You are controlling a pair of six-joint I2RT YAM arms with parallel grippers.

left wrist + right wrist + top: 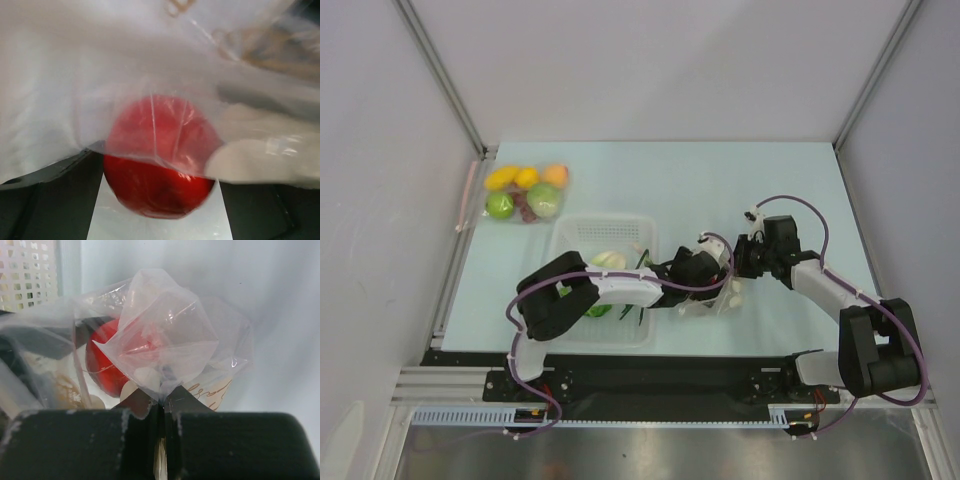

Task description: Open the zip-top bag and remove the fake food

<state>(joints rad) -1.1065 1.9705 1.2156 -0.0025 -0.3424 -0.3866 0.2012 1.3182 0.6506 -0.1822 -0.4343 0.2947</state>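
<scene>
The zip-top bag [718, 298] lies crumpled just right of the white basket [605, 222], between my two grippers. My left gripper [708, 268] reaches in from the basket side. In the left wrist view it [160, 200] is shut on the red tomato [155, 185], whose lower half is bare and whose upper half is under bag plastic [75, 75]. A white piece [260, 160] lies beside it. My right gripper [162, 405] is shut on a fold of the bag [170, 330]; the tomato [105, 365] shows through it. The lettuce [609, 260] and green stalks [632, 312] lie in the basket.
A clear pouch of yellow, orange and green fruits [527, 193] lies at the back left of the table. The left arm's links cross over the basket's front half. The basket wall [30, 270] shows at the upper left of the right wrist view.
</scene>
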